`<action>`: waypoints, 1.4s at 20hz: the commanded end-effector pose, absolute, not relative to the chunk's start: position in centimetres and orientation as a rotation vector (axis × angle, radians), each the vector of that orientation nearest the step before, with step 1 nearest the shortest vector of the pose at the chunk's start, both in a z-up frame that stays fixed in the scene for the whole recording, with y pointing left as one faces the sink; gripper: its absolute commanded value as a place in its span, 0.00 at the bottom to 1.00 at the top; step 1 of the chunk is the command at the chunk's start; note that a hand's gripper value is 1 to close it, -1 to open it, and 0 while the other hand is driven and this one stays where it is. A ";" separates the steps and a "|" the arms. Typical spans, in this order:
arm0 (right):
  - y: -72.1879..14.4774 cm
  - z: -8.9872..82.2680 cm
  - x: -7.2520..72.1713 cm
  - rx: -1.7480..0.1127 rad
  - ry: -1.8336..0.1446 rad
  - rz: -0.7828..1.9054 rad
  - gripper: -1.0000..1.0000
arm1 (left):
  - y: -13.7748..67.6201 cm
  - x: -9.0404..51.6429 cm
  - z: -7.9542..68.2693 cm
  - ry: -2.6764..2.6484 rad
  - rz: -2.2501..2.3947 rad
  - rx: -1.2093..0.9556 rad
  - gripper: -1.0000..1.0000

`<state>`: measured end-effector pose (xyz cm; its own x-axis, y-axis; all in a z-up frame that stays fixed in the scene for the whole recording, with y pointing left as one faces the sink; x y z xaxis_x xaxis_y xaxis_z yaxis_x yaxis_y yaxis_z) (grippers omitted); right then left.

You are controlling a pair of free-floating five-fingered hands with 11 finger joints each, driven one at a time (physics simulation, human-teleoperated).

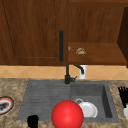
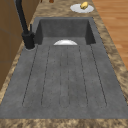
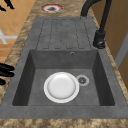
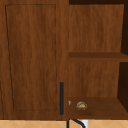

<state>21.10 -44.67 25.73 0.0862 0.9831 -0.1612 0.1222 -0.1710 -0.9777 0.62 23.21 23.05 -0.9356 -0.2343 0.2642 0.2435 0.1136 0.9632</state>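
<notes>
Where the bench runs out past the right end of the sink (image 1: 110,100), the right hand (image 1: 123,96) hangs in the air with its fingers (image 1: 121,93) straight, apart and pointing up, clamped on nothing. The small white plate (image 1: 126,112) lies directly below it, flat on the bench, well below the hand, and they do not touch. In the left side view the same plate (image 2: 75,9) sits on the bench beyond the far end of the sink, with a yellow bit of food (image 2: 84,5) on it. Being round, the plate has no long axis to speak of.

The left hand (image 1: 32,121) shows at the front edge of the sink, low on the left side, and I cannot tell how its fingers stand. A large red ball (image 1: 67,114) is just to its right (in front of the sink's middle), and a red-rimmed dish (image 1: 5,105) lies on the bench to its left, a little further back. The right hand is by far the nearer of the two to the small white plate.

Another plate, the basin plate (image 3: 61,87), lies flat in the bowl beside the drain (image 3: 82,80), well apart from both hands.
</notes>
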 end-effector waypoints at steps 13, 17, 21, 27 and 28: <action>-34.4 30.6 17.5 -1.394 -0.979 1.360 0.00 | 23.2 0.6 23.0 -2.047 -1.882 -0.009 0.50; -32.5 32.7 15.9 -1.383 -0.972 1.363 0.00 | 23.2 0.6 23.0 -2.047 -1.882 -0.009 0.50; -30.8 34.8 15.0 -1.409 -0.956 1.363 0.00 | 23.2 0.6 23.0 -2.047 -1.882 -0.009 0.50; -29.5 37.8 15.1 -1.464 -0.969 1.342 0.00 | 23.2 0.6 23.0 -2.047 -1.882 -0.009 0.50; -29.2 38.3 15.1 -1.471 -0.976 1.337 0.00 | 23.2 0.6 23.0 -2.047 -1.882 -0.009 0.50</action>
